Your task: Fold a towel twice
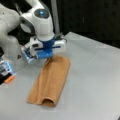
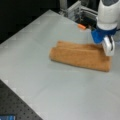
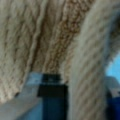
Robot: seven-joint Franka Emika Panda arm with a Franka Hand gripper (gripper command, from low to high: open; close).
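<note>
— From where you stand, what's closest to you?

— The looped end of the towel (image 1: 50, 81). It lies on the grey surface (image 1: 95, 82), already folded once into a long strip, and the near end curls up into a little open tunnel. No second fold that I can see.

— Which way does the strip run?

— Its long axis goes from that near end back toward the far edge of the surface, where the arm is, leaning a bit to a front view's right as it goes. In a front view the towel (image 2: 80, 56) reads as a bar lying across the middle of the surface, one end rounded and thick, the far end under the robot.

— And the gripper?

— The gripper (image 1: 48, 57) is down at the far end of the strip, right on the cloth. The wrist view is filled with terry fabric (image 3: 50, 37), with a dark finger (image 3: 52, 97) beneath it and cloth bunched beside it. I'd judge it clamped on that end, but I cannot tell for sure.

— So which step is this?

— The second fold, I'd say, at its start: far end taken, nothing carried over. It would call for a hold on both layers, and for the far end to meet the looped one squarely.

— Anything behind it?

— A small orange thing (image 2: 81, 26) near the far edge, well apart from the towel.
</note>
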